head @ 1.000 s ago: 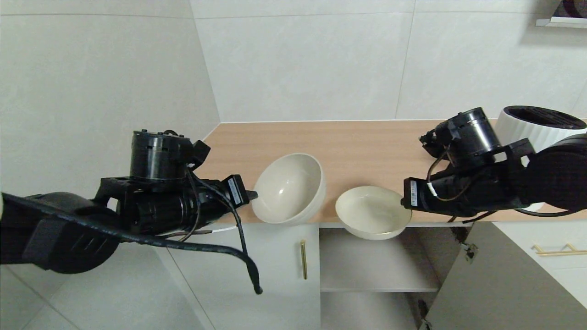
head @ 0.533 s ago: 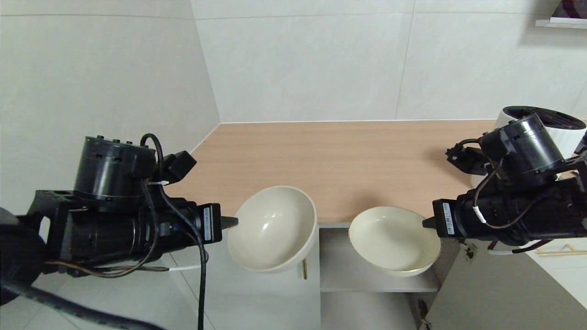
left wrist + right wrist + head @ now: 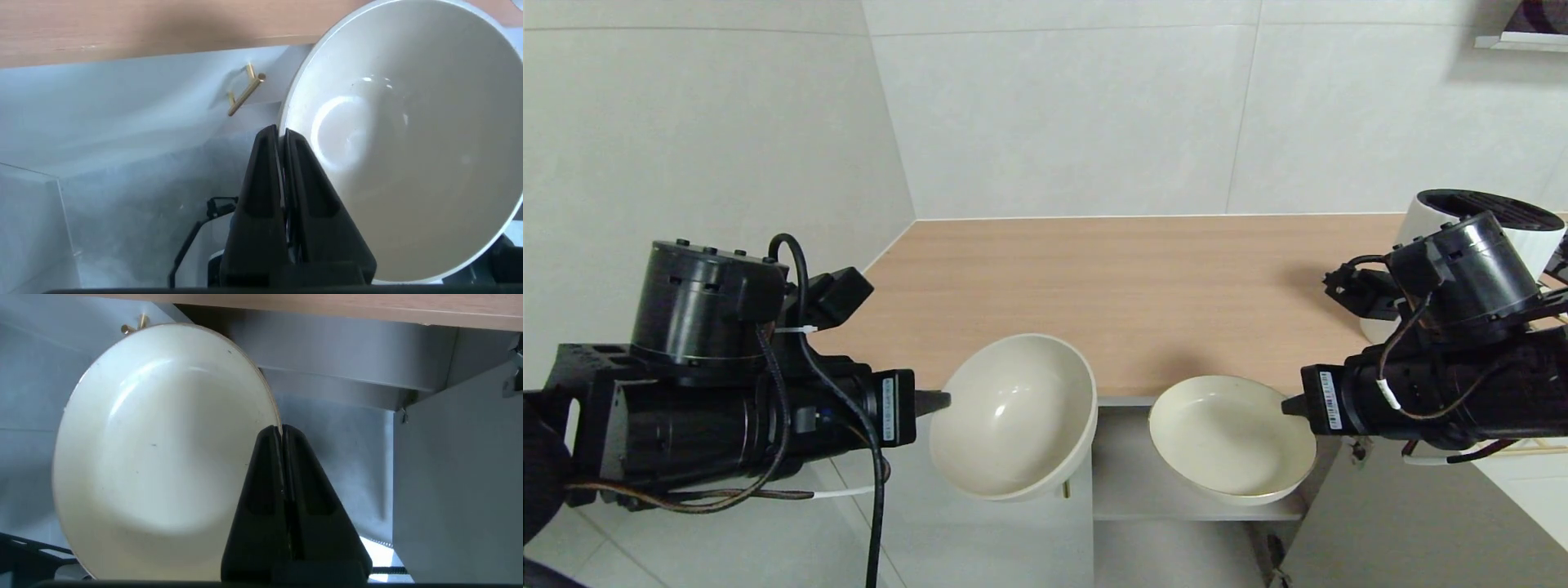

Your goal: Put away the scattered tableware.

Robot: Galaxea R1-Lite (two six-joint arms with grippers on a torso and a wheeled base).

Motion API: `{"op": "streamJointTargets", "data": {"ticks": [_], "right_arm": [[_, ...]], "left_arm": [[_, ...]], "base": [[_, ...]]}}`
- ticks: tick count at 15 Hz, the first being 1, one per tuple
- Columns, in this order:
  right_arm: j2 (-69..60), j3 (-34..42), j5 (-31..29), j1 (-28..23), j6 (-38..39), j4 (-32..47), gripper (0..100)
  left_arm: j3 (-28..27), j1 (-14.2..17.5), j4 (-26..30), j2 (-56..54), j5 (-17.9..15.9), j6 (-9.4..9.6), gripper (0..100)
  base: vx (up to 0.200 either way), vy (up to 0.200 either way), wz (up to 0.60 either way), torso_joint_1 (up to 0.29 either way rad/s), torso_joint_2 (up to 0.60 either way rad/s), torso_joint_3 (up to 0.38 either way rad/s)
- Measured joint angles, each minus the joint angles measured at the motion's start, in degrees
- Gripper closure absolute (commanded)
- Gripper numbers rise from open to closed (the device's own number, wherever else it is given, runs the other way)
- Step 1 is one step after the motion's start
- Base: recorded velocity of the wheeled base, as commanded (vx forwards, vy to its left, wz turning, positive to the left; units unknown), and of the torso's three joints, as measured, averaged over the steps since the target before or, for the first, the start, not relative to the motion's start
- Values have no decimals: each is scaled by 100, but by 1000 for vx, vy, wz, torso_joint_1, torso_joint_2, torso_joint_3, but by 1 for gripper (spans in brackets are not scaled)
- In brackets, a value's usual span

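Just past the front edge of the wooden surface (image 3: 1111,278), two dishes hang in the air. The left end effector (image 3: 939,400) is pinched tight on the rim of the deep bowl (image 3: 1013,416), on the bowl's 9 o'clock side. The bowl is tipped, so you can see its inside. The right end effector (image 3: 1286,404) is pinched tight on the rim of the shallow dish (image 3: 1229,437), on its 3 o'clock side. The dish is at 3 o'clock from the bowl, near it but not touching. Under them is a cupboard with a shelf (image 3: 1127,510) and a gold handle (image 3: 243,88). A white pot (image 3: 1503,208) stands on the surface, far over at 3 o'clock.
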Motion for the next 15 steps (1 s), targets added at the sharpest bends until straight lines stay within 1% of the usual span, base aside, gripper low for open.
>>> {"op": "streamJointTargets", "data": {"ticks": [3,5,15], "right_arm": [[2,1,-10,-4,0,0,100],[4,1,-10,-6,0,-5,100],[80,1,-29,-9,-2,-49,100]], "left_arm": [[0,2,-5,26,0,-1,100],[0,2,-13,41,-2,-1,100],[0,2,-13,87,-11,0,100]], "base": [[0,0,0,0,0,0],[0,0,0,-120,271,161],[0,0,0,-180,462,276]]}}
